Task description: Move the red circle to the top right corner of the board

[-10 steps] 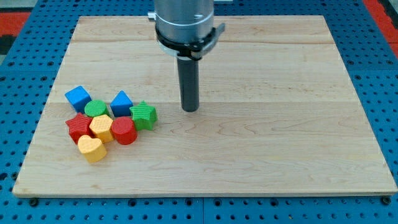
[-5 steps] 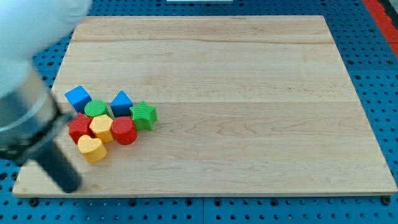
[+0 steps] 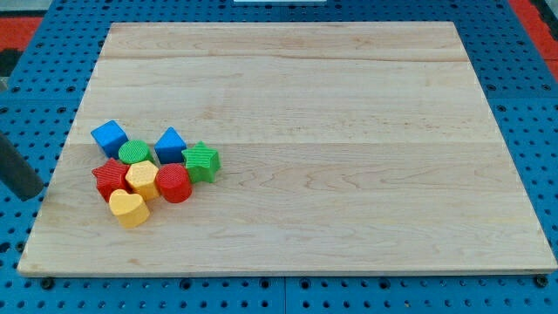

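The red circle (image 3: 174, 183) sits on the wooden board (image 3: 349, 157) at the view's left, at the right side of a tight cluster. Touching or close around it are a green star (image 3: 201, 161), a yellow hexagon (image 3: 141, 179), a yellow heart (image 3: 129, 209), a red star-like block (image 3: 110, 178), a green circle (image 3: 134, 153), a blue cube (image 3: 109, 137) and a blue wedge-like block (image 3: 170, 143). My tip (image 3: 33, 194) is off the board at the view's left edge, left of the cluster and apart from every block.
The board lies on a blue perforated table (image 3: 523, 105). A red strip (image 3: 17, 35) shows at the view's top left and top right corners.
My rod swept from the board's middle to the lower left, then moved up and left, off the board's left edge. The blocks have not moved.
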`<state>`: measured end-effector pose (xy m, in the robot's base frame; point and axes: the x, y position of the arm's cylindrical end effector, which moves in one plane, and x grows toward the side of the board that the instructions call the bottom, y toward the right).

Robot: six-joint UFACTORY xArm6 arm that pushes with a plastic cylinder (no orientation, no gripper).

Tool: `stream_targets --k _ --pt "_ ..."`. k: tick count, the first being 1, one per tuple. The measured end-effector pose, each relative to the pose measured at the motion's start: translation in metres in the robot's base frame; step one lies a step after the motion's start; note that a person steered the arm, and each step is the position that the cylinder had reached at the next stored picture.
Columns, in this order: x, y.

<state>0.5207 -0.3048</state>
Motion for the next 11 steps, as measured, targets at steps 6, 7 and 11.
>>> stream_targets --k 6,7,11 --pt "-0.008 0.036" --pt "-0.022 0.046" --pt "0.014 0.216"
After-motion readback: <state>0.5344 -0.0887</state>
